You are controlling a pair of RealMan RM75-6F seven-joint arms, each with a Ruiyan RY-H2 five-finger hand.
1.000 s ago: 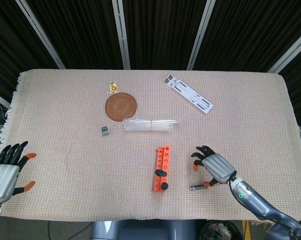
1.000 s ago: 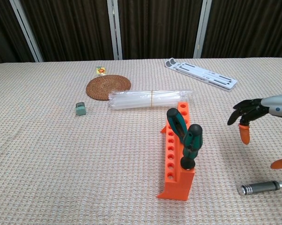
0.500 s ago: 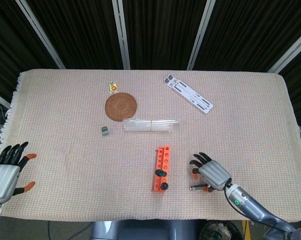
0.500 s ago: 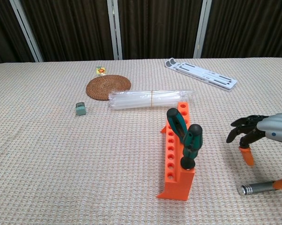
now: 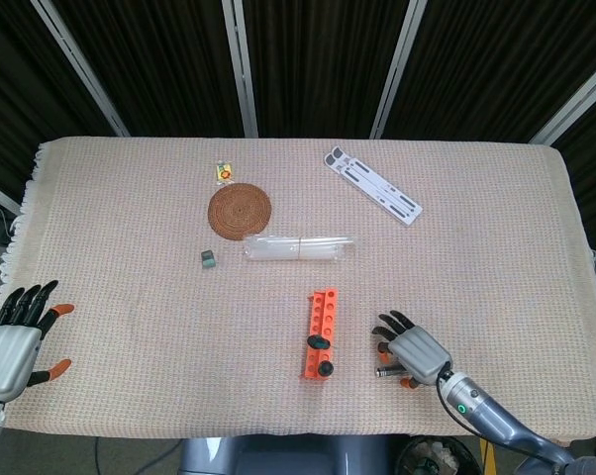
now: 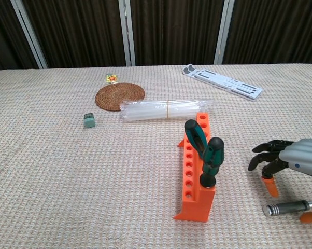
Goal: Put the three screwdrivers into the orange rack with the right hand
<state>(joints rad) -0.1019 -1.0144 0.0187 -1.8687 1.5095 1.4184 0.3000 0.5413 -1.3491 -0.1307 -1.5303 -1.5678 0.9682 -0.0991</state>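
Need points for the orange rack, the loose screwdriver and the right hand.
orange rack (image 6: 189,171): chest view, side wall with the row of holes.
loose screwdriver (image 6: 285,208): chest view, middle of its metal handle lying on the cloth.
right hand (image 5: 414,349): head view, back of the hand, over the screwdriver.

Rack (image 5: 318,332) near centre of table (image 5: 496,247), long axis running near–far. Two screwdrivers (image 6: 207,155) standing in rack's near holes. Third screwdriver (image 6: 288,208) lying flat on table right of rack, under right hand (image 5: 413,348). Left hand (image 5: 11,341) at near left table edge. Bundle of clear tubes (image 5: 298,247) behind rack. Round mat (image 5: 240,210) far-left of bundle; small block (image 5: 209,258) left of bundle; small packet (image 5: 222,171) just behind mat. Flat stand (image 5: 372,185) far right of mat.
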